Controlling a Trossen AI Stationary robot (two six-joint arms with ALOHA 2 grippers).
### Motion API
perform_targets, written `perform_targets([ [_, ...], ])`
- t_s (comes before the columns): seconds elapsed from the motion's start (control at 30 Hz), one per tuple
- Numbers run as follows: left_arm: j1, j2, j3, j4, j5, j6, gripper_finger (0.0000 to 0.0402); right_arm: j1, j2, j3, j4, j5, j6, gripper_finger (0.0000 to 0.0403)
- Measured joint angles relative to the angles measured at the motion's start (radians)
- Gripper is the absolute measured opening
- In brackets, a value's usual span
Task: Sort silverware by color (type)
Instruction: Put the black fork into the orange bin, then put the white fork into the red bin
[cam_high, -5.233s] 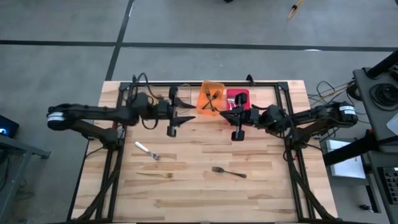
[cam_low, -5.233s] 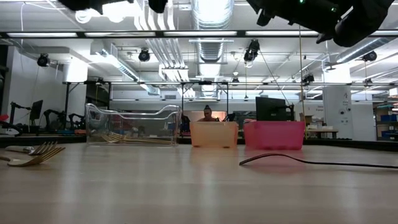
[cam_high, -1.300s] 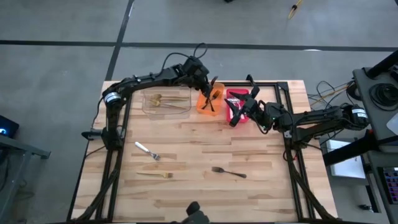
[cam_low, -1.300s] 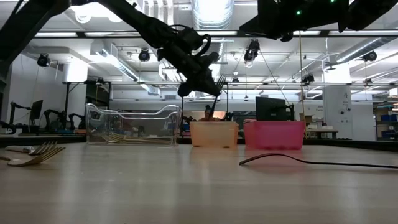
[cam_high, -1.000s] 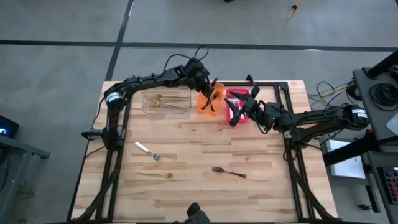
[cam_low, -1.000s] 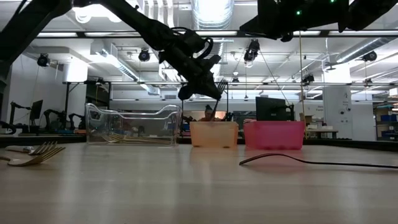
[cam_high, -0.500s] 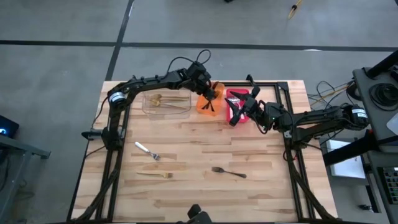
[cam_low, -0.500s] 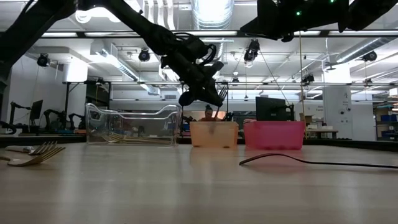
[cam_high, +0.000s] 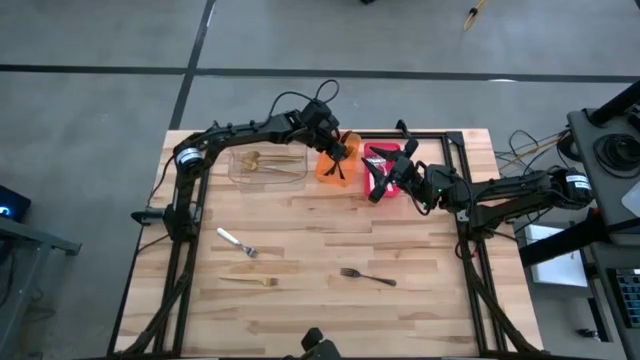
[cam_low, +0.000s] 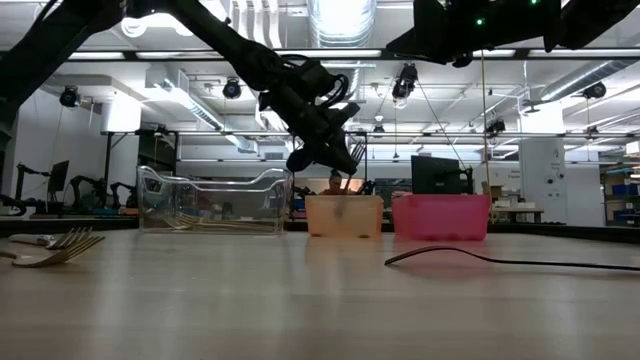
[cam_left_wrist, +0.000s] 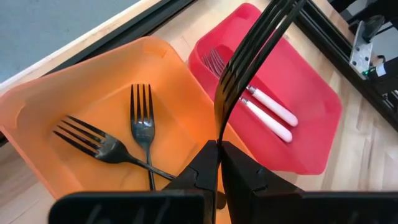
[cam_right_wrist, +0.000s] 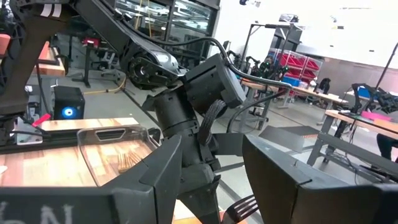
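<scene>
Wooden table (cam_high: 320, 250) carried three bins along its far edge. Clear bin (cam_high: 268, 166) lay just left of the orange bin (cam_high: 330, 165), with gold pieces inside; red bin (cam_high: 372, 160) touched the orange bin's right side and held two pale-handled forks (cam_left_wrist: 264, 106). Left gripper (cam_high: 338, 148) hung over the orange bin, pinched shut on a black fork (cam_left_wrist: 252, 53) with tines raised, above two black forks (cam_left_wrist: 124, 143) lying inside the orange bin. Right gripper (cam_high: 385, 178) hovered at the red bin's near side, right of the orange bin, fingers partly open, holding nothing. Out on the table, well nearer than the orange bin: silver fork (cam_high: 237, 242), gold fork (cam_high: 250, 281), another black fork (cam_high: 367, 276).
</scene>
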Motion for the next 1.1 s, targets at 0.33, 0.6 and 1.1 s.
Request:
perform_targets([
  [0.33, 0.000, 0.000, 0.000, 0.000, 0.000, 0.000, 0.0000, 0.000, 0.000, 0.000, 0.000, 0.000, -0.006, 0.0162],
  [0.6, 0.000, 0.000, 0.000, 0.001, -0.001, 0.001, 0.0039, 0.000, 0.000, 0.000, -0.001, 0.000, -0.007, 0.0162],
  [1.1, -0.012, -0.022, 0.006, -0.001, 0.037, 0.083, 0.0076, 0.000, 0.000, 0.000, -0.017, 0.003, -0.014, 0.0162],
])
